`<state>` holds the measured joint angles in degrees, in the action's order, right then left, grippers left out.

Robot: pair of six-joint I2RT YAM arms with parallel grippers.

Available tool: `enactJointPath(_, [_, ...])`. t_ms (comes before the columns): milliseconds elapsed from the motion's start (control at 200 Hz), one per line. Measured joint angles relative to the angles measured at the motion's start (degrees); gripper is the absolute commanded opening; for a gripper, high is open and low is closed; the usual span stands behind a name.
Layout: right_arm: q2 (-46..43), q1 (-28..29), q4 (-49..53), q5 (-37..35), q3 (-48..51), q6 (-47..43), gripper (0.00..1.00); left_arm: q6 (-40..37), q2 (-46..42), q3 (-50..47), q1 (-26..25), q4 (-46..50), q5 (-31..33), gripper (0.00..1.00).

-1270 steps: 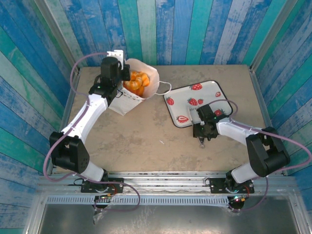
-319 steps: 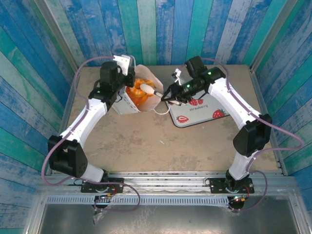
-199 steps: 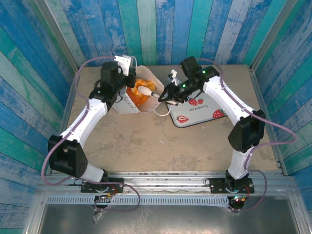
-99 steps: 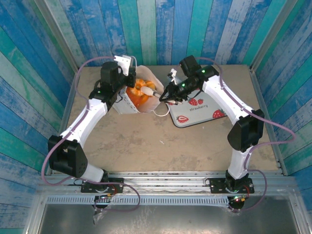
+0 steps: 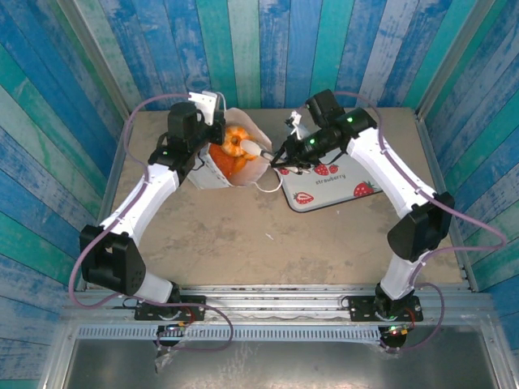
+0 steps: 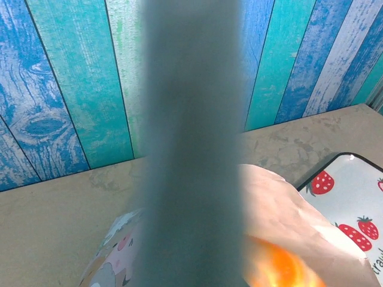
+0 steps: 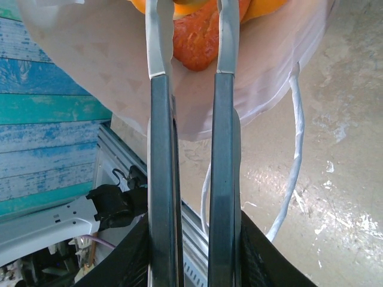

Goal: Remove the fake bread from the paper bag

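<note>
The white paper bag [image 5: 219, 172] stands tilted at the back left of the table, its mouth facing right. It is full of orange fake bread [image 5: 233, 139]. My left gripper [image 5: 204, 121] is shut on the bag's left rim and holds it up. My right gripper [image 5: 277, 165] reaches with tongs into the bag's mouth from the right. In the right wrist view their tips are closed on a round yellow-orange bread, just inside the bag's wall [image 7: 108, 66]. The left wrist view shows the bag's inner wall [image 6: 287, 209] and blurred bread [image 6: 281, 266] beyond a blurred grey bar.
The white strawberry-printed tray [image 5: 324, 190] lies right of the bag, under my right forearm. A white cord handle [image 5: 272, 185] hangs from the bag's mouth onto the table. Blue and green plank walls close in three sides.
My right arm came from the tray to the bag's mouth and pushed the tips of its tongs in. In the last half second it has drawn back slightly to the right. The left arm has stayed put.
</note>
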<state>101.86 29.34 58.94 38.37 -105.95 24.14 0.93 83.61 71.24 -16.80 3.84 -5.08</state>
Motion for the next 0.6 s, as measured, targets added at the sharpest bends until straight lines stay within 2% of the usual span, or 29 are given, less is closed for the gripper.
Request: enactJointPath(601, [-12.2, -0.9, 9.0, -7.6, -0.4, -2.8, 0.12, 1.3, 0.0, 0.3, 0.0, 0.1, 1.3, 0.01])
